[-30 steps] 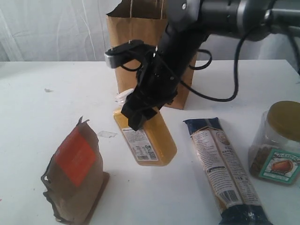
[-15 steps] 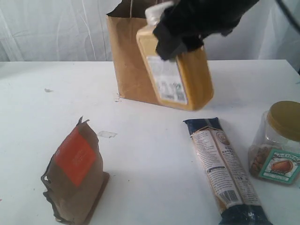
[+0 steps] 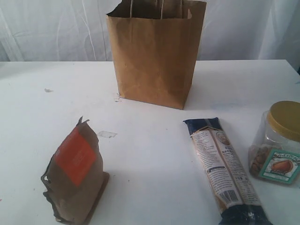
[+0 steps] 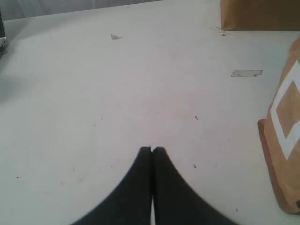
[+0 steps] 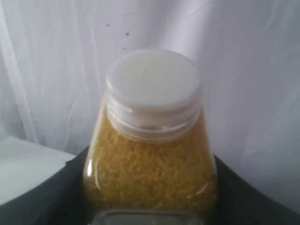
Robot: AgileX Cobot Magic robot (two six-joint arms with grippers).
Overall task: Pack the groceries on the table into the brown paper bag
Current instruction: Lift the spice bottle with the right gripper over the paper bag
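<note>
The brown paper bag point(image 3: 156, 51) stands upright at the back of the white table point(image 3: 150, 154), top open. An orange-labelled brown pouch point(image 3: 76, 176) stands front left; its edge also shows in the left wrist view point(image 4: 283, 140). A long pasta packet point(image 3: 225, 171) lies front right beside a gold-lidded clear jar point(image 3: 277, 143). My right gripper point(image 5: 150, 187) is shut on the yellow-grain bottle point(image 5: 152, 159), white cap point(image 5: 153, 86) up; both are out of the exterior view. My left gripper point(image 4: 152, 149) is shut and empty, low over bare table.
A white curtain point(image 3: 51, 28) hangs behind the table. A small scrap of tape point(image 3: 107, 134) lies near the pouch, seen also as the tape point(image 4: 246, 73) in the left wrist view. A dark speck point(image 3: 48, 90) marks the left tabletop.
The right arm lifted the yellow-grain bottle off the table, swung it up in front of the bag, and has since left the exterior view with it. The left gripper stayed shut.
</note>
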